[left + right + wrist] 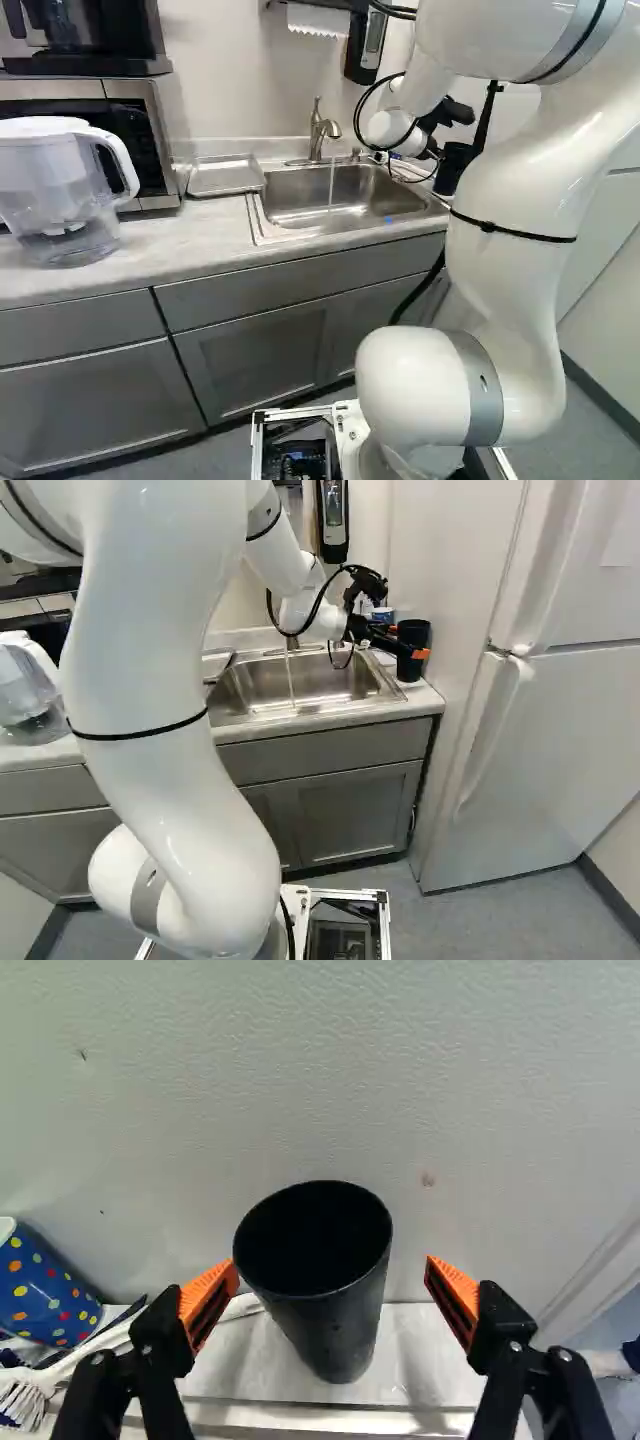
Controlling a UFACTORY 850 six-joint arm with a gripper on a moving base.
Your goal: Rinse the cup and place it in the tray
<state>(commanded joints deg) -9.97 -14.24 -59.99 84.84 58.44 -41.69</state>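
Observation:
In the right base view my gripper (406, 643) is at the black cup (413, 635), at the counter's right end beside the sink. The wrist view shows the gripper (334, 1298) open, its orange pads on opposite sides of the upright cup (340, 1335). One pad is close to the cup's wall; a wider gap separates the other from it. The cup's mouth faces up. A shallow metallic tray (225, 175) lies left of the sink (262, 222) in the left base view. Water runs from the faucet (318, 130) into the basin.
A polka-dot cup (45, 1290) and a white brush (25, 1400) are beside the black cup. A pale wall (300, 1080) rises right behind it. The refrigerator (560, 730) stands farther right. A water pitcher (60, 190) and a microwave (150, 140) are left of the tray.

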